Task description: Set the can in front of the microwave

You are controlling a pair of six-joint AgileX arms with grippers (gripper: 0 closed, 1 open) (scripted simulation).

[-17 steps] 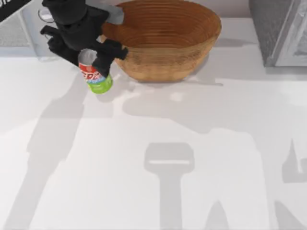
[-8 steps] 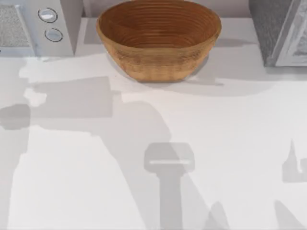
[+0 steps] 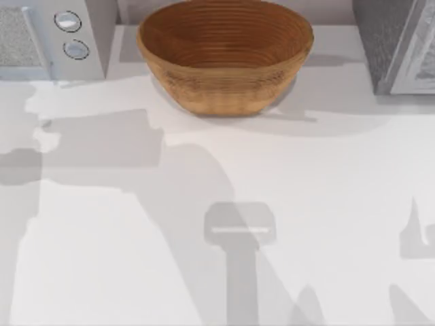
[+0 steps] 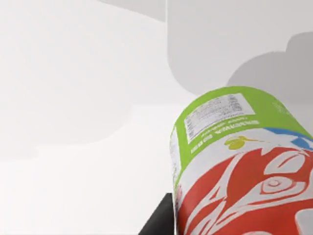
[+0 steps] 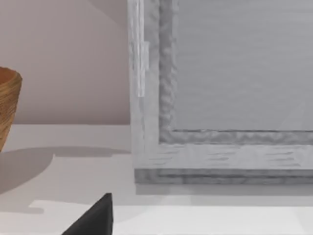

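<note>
From above, the microwave sits at the table's far left corner, two round silver knobs stacked on its front panel and a speckled mesh window beside them. Right next to it, at the back middle, the big woven bowl stands upright on the white table. Over at the far right corner, the darker grey box with its pale framed panel. Grey shadows spread across the tabletop in front of the microwave. Now the left wrist view: there's the can, filling the near side of the frame, lime-green lower part with a label panel pointing away from the camera, red and white pattern closer in. It hangs above the white surface, its own shadow lying on the table beyond it. A dark sliver of the left gripper shows just beside the can; how the fingers sit on it, I can't tell. Right wrist view: one dark fingertip of the right gripper pokes in low, facing the grey box, with the bowl's edge off to the side.
</note>
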